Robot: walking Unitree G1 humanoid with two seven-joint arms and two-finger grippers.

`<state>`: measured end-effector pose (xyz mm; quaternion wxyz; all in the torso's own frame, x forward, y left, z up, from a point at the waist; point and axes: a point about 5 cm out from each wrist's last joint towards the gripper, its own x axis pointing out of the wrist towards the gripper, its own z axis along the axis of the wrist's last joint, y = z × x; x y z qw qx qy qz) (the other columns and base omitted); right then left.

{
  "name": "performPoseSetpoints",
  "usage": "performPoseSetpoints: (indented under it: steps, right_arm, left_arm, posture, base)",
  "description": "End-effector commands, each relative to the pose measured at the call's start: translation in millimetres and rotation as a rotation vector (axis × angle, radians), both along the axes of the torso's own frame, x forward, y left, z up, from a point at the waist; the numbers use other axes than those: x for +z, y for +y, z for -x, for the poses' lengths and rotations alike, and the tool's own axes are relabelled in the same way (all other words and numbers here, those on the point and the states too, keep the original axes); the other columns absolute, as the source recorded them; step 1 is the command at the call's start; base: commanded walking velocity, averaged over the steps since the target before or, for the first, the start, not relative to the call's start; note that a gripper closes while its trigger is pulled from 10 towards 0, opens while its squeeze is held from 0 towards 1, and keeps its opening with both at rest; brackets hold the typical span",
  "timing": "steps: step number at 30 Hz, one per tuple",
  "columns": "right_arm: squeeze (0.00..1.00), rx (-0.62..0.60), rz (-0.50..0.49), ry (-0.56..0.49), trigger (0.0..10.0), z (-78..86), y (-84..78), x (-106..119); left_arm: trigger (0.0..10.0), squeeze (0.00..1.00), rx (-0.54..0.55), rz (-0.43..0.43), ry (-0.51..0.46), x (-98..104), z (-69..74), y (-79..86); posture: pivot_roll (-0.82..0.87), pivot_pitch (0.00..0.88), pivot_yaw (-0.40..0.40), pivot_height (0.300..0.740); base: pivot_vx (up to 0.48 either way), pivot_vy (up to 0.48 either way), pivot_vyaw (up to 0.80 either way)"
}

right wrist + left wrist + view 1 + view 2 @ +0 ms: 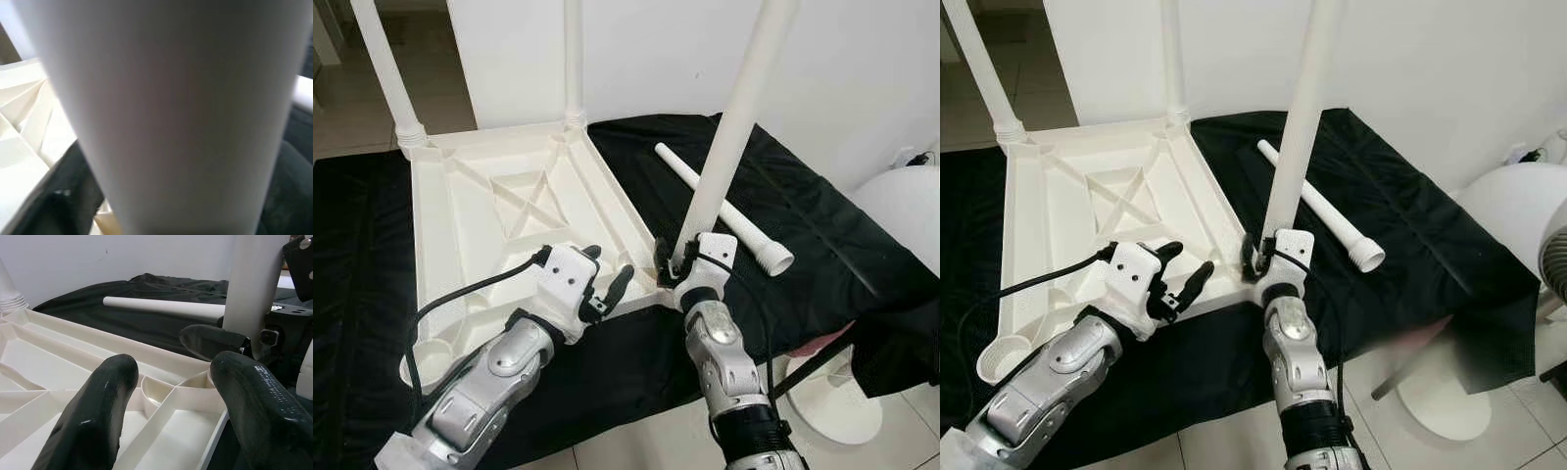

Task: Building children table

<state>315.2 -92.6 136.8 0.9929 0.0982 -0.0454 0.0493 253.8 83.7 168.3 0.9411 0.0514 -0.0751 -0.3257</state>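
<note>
Pinching the third leg (729, 147) upright over its corner socket, your right hand (677, 266) seats it while the spread left hand (604, 284) hovers over the inverted tabletop (509, 211).

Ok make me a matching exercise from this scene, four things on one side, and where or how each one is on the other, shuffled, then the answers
Things:
1. left hand
2. right hand
3. loose leg
4. tabletop

States:
A. lying flat on the black cloth
B. upside down, ribs facing up
C. open, over the tabletop's near edge
D. closed on the leg at the near right corner

Pairs: 1-C, 2-D, 3-A, 4-B
</note>
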Motion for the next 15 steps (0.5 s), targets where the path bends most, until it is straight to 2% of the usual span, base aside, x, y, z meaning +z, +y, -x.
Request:
performPoseSetpoints:
  steps: [1, 6, 7, 8, 9, 12, 14, 15]
  right_arm:
    - [1.0, 0.045, 0.008, -0.033, 10.0, 0.1, 0.7, 5]
    - [1.0, 0.117, 0.066, -0.061, 10.0, -2.7, -9.8, 8]
    - [0.9, 0.146, 0.08, -0.068, 10.0, -3.3, -12.9, 9]
    - [0.4, 0.17, 0.109, -0.078, 10.0, -3.6, -15.3, 10]
    - [0.0, 0.179, 0.14, -0.089, 10.0, -3.8, -17.9, 10]
    - [0.0, 0.207, 0.151, -0.095, 10.0, -5.3, -22.3, 11]
    - [0.0, 0.295, 0.183, -0.125, 10.0, -8.5, -26.6, 15]
    - [0.0, 0.295, 0.183, -0.125, 10.0, -8.5, -26.6, 15]
  left_arm:
    - [10.0, 0.0, -0.215, -0.053, 0.018, -5, 7.1, -8.9]
    - [10.0, 0.0, -0.222, -0.059, 0.017, -6, 7.2, -10.1]
    - [10.0, 0.0, -0.222, -0.06, 0.017, -6, 6.9, -10.3]
    - [10.0, 0.0, -0.222, -0.06, 0.017, -6, 6.8, -10.3]
    - [10.0, 0.0, -0.222, -0.06, 0.017, -6, 6.9, -10.3]
    - [10.0, 0.0, -0.222, -0.061, 0.016, -6, 6.4, -10.4]
    - [10.0, 0.0, -0.223, -0.088, 0.008, -6, 5.8, -10.8]
    - [10.0, 0.0, -0.223, -0.088, 0.008, -6, 5.8, -10.8]
  posture:
    - [0.03, 0.02, -0.043, 0.74]
    - [0.03, 0.015, -0.043, 0.74]
    - [0.03, 0.013, -0.042, 0.74]
    - [0.03, 0.013, -0.042, 0.74]
    - [0.03, 0.013, -0.042, 0.74]
    - [0.02, 0.015, -0.039, 0.74]
    - [0.02, 0.021, -0.039, 0.74]
    - [0.02, 0.021, -0.039, 0.74]
  base:
    - [0.0, 0.0, 0.0]
    - [0.0, 0.0, 0.0]
    - [0.0, 0.0, 0.0]
    - [0.0, 0.0, 0.0]
    - [0.0, 0.0, 0.0]
    - [0.0, 0.0, 0.0]
    - [0.0, 0.0, 0.0]
    - [0.0, 0.0, 0.0]
